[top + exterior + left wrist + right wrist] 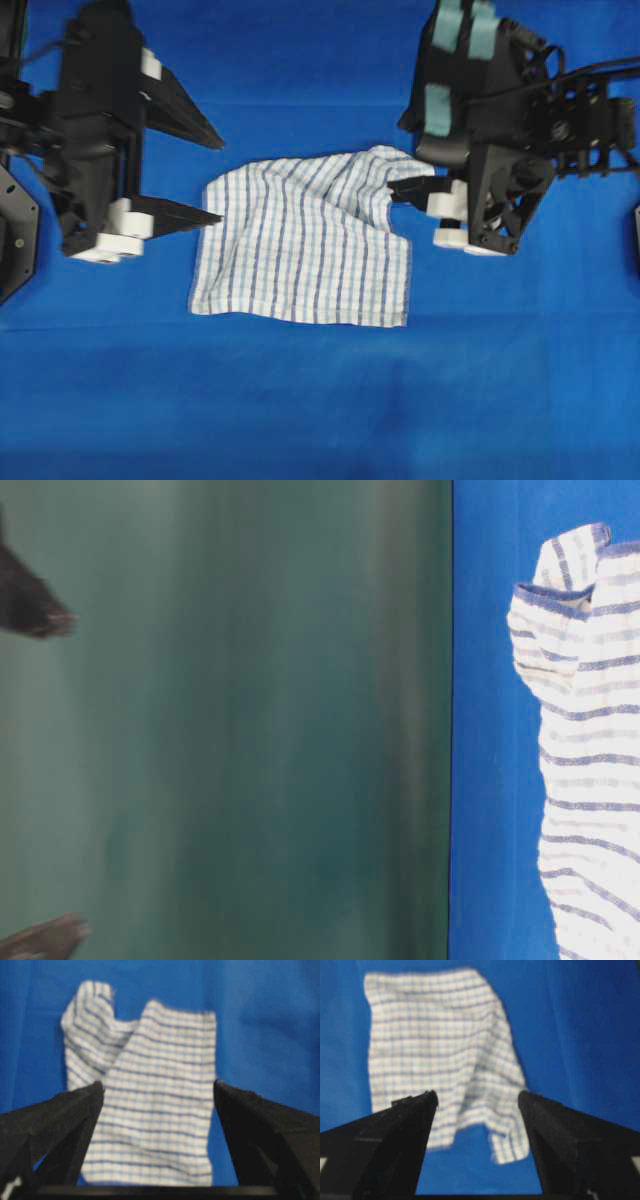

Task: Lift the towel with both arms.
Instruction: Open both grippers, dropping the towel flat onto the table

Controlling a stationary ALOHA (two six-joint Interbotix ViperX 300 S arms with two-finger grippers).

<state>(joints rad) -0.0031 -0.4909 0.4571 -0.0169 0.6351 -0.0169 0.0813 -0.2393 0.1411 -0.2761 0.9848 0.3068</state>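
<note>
The towel (305, 245), white with blue and grey checks, lies on the blue table cover, its upper right corner rumpled and raised. My left gripper (215, 178) stands open at the towel's left edge, its lower fingertip over that edge. In the left wrist view the towel (150, 1110) fills the gap between the spread fingers of the gripper (157, 1084). My right gripper (477, 1095) is open too, with the towel's loose corner (507, 1135) below and between its fingers, not gripped. In the overhead view one right finger (405, 188) points at the rumpled corner. The towel (590, 760) also shows in the table-level view.
The blue table cover (320, 400) spreads all round the towel. The right arm with teal tape patches (465, 30) hangs over the upper right. A black mount (15, 235) sits at the left edge. A green wall (250, 730) fills the table-level view.
</note>
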